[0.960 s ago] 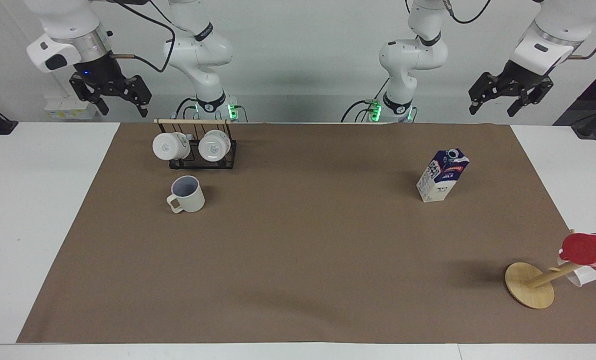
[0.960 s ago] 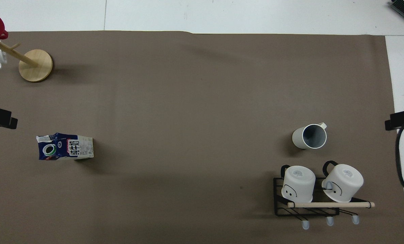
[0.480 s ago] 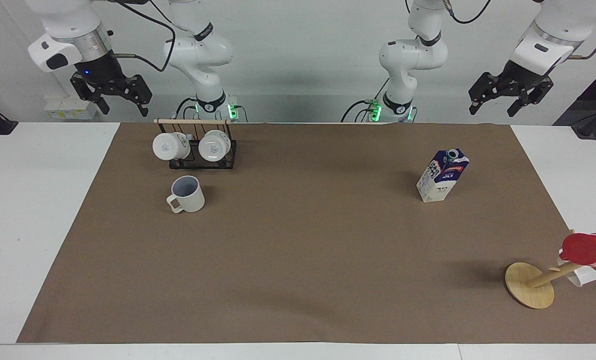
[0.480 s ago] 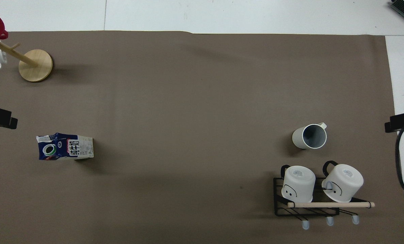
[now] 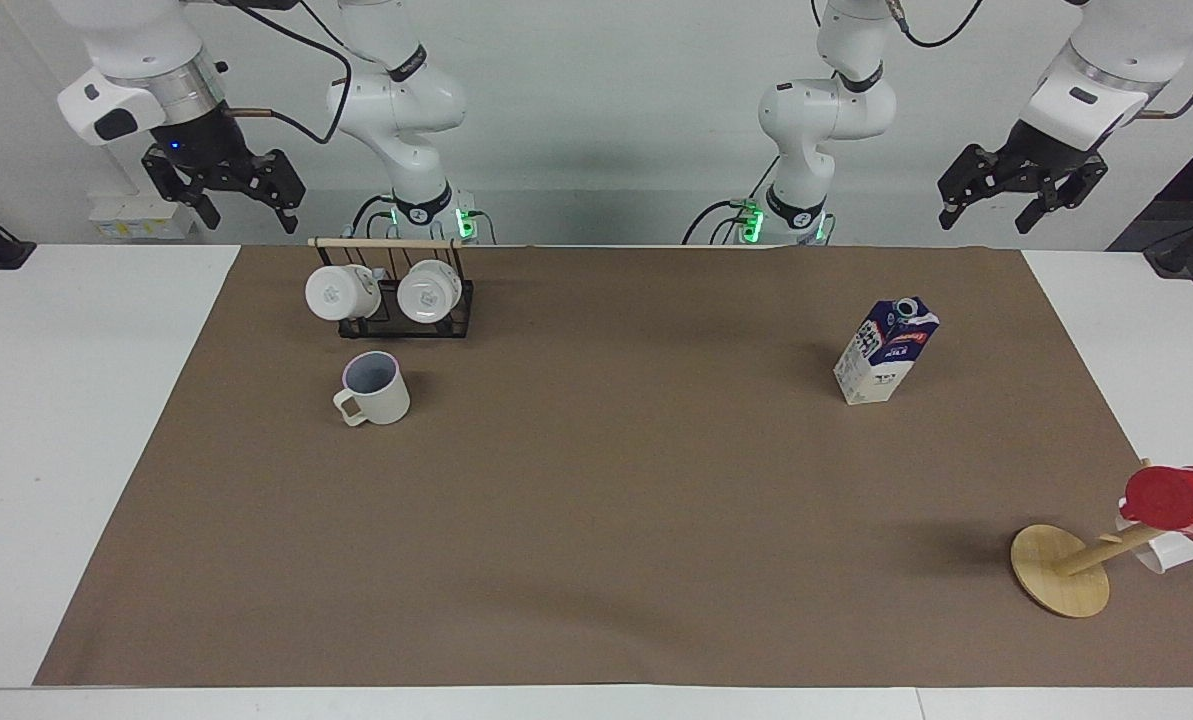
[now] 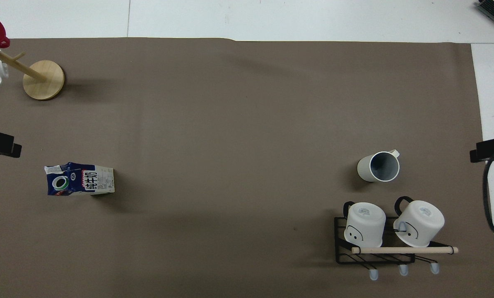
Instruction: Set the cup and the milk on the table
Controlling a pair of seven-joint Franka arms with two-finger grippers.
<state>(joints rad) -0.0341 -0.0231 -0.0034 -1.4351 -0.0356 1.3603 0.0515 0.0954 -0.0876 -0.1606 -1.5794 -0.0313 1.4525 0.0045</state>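
Observation:
The cream-white cup [image 5: 376,388] [image 6: 378,167] stands upright on the brown mat of the table [image 5: 56,420], toward the right arm's end, its handle pointing away from the robots. The milk [image 5: 886,350] [image 6: 80,179], a blue-topped white carton, stands upright on the mat toward the left arm's end. My right gripper [image 5: 246,216] hangs open and empty in the air over the table's edge at the robots' end, apart from the cup. My left gripper [image 5: 986,220] hangs open and empty over the same edge, apart from the milk. Only a dark tip of each gripper shows in the overhead view.
A black wire rack [image 5: 396,318] [image 6: 375,254] holding two white mugs stands just nearer to the robots than the cup. A wooden mug tree [image 5: 1061,570] [image 6: 44,79] with a red cup [image 5: 1178,498] stands at the left arm's end, farther from the robots than the milk.
The right gripper has crept slightly inward. The cup, the milk and the left gripper have not moved.

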